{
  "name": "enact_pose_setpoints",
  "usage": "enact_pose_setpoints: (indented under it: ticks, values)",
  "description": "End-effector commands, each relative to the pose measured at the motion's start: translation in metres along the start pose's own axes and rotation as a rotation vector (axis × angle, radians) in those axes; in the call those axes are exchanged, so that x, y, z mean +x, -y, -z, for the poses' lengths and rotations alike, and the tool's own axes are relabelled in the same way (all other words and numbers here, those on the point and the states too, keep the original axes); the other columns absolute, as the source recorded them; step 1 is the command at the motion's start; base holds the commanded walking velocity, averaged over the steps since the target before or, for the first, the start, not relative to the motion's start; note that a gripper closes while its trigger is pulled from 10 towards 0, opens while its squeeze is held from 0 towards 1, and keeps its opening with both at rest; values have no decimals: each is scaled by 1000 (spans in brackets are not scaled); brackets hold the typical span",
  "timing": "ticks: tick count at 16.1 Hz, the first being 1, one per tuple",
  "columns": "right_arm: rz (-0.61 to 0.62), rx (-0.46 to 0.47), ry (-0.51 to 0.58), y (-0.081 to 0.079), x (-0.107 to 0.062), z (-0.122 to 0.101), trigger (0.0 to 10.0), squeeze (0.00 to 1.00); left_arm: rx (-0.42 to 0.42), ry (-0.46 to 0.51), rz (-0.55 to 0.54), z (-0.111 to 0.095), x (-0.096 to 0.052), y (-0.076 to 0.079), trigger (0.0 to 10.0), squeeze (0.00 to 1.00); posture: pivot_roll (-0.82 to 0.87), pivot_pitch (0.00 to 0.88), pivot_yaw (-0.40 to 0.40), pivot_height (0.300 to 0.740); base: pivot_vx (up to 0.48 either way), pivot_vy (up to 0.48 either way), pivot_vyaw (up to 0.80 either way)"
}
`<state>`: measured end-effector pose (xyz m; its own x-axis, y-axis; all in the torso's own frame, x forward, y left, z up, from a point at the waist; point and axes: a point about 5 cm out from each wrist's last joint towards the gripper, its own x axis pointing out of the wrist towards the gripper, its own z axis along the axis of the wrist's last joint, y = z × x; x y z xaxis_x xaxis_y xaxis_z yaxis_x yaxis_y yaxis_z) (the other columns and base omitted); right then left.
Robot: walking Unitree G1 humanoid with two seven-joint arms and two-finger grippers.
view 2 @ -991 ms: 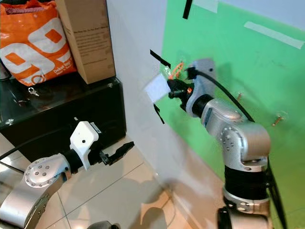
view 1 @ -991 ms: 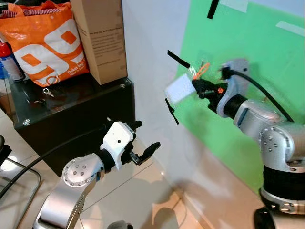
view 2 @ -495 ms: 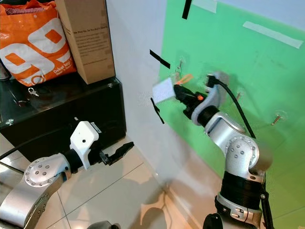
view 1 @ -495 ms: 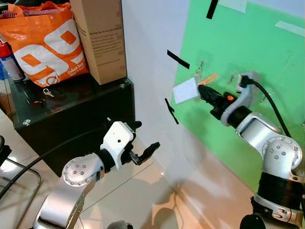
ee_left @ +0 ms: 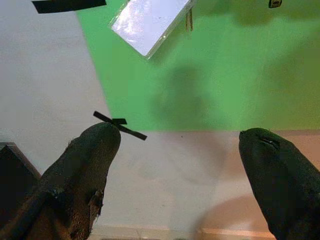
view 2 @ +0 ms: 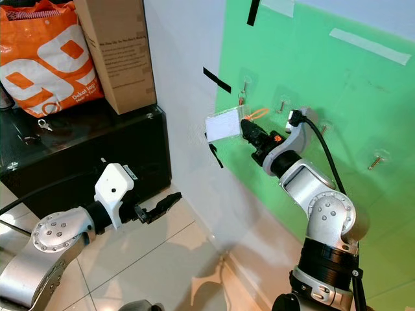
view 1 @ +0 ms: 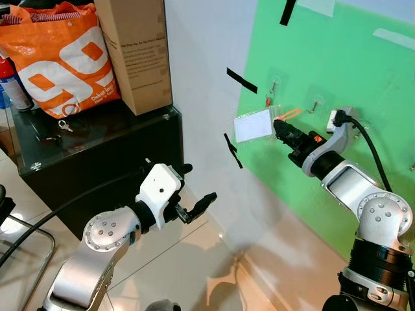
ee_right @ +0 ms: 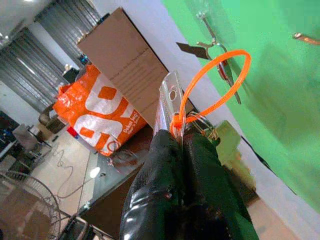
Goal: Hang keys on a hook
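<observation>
Bright, even indoor light across both eye views; no motion blur, edges crisp. Soft diffuse shadows on the green wall panel (view 1: 337, 78) and white wall (view 1: 201, 58), cast low and near. Glossy floor tiles (view 1: 175, 259) reflecting a pale sheen plus a dark shadow blob at the near edge. Mild glare on the black cabinet (view 1: 97, 155) top and on the silver arm shells. Left wrist view: fingers (ee_left: 85, 170) dark, soft, out of focus; wall beyond sharp, faint blurred shadows on green. Right wrist view: highlights on glossy black fingers (ee_right: 165, 190), background room dimmer and slightly soft, clear card sleeve (ee_right: 167, 100) catching glare.
</observation>
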<state>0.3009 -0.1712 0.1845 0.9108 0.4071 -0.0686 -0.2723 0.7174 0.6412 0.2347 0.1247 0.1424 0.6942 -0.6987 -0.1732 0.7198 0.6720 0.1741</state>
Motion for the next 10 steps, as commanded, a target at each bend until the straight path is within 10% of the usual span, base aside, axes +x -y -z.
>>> enact_pose_setpoints:
  ticks: [1,10]
  values:
    - [-17,11,22,-1,-3,-1,10000,0,13,19,-10,-7,0,-4,10000,0,8,0,-6,740,0,0,0]
    - [-64,2,10,-9,-2,2,10000,0,32,16,-81,-9,1,-12,10000,0,11,0,-4,740,0,0,0]
